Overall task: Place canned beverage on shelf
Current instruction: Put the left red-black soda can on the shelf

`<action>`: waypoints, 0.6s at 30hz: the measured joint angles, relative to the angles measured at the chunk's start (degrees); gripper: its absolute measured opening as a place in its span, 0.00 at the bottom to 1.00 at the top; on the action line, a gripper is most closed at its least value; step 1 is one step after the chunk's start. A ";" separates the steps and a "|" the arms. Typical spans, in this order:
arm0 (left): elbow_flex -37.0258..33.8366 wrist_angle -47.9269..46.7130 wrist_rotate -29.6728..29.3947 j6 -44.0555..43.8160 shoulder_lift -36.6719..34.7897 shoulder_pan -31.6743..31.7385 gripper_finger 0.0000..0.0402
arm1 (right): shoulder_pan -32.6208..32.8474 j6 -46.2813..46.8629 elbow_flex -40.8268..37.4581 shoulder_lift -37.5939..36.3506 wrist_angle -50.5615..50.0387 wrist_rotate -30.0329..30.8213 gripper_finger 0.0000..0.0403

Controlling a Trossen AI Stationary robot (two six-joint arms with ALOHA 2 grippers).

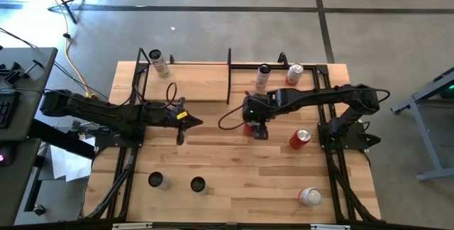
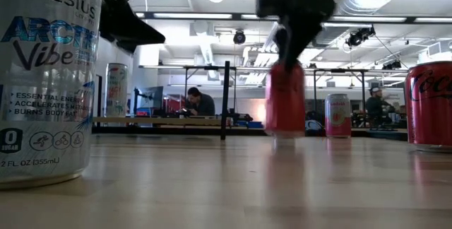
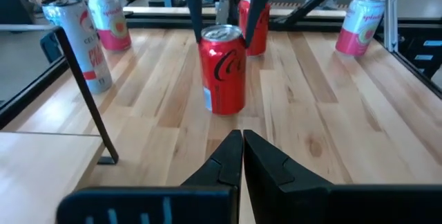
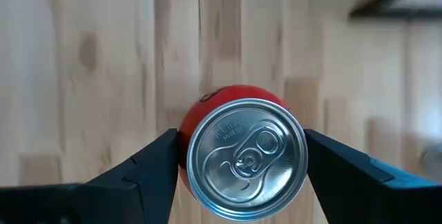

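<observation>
A red cola can (image 3: 222,72) is held upright just above the wood tabletop, right of the table's middle (image 1: 248,129). My right gripper (image 4: 242,141) is over it, pointing steeply down and closed on it, with one finger (image 4: 155,169) on each side of the can's silver top (image 4: 246,158). My left gripper (image 1: 186,121) waits shut at the table's middle, pointing at the can. The shelf (image 1: 188,84), a light-wood board between black uprights, lies at the far left, with one tall can (image 1: 157,61) by its far left corner. My right gripper holds the red can from above, its fingers standing at the can's upper wall (image 4: 181,137) on two opposite sides. They grip it. The can hangs upright off the table (image 2: 284,102).
A slim can (image 1: 262,77) and a pink can (image 1: 294,72) stand at the far right. Another red can (image 1: 300,138) is right of my right gripper. One can (image 1: 310,196) stands near right, and two (image 1: 156,180) (image 1: 198,184) stand near left.
</observation>
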 joint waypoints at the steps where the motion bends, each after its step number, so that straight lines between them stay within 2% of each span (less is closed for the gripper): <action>1: 0.00 -0.43 -0.04 0.00 -0.59 0.00 0.01 | -0.10 0.26 1.97 0.82 0.38 -0.11 0.65; 6: 0.00 -3.68 -0.84 0.04 -3.45 0.00 0.01 | -0.29 -0.33 14.86 9.52 -1.95 0.67 0.65; 18: 0.00 -11.72 -2.08 -0.60 -10.42 0.00 0.01 | -1.62 -5.08 58.66 37.73 -19.02 0.99 0.64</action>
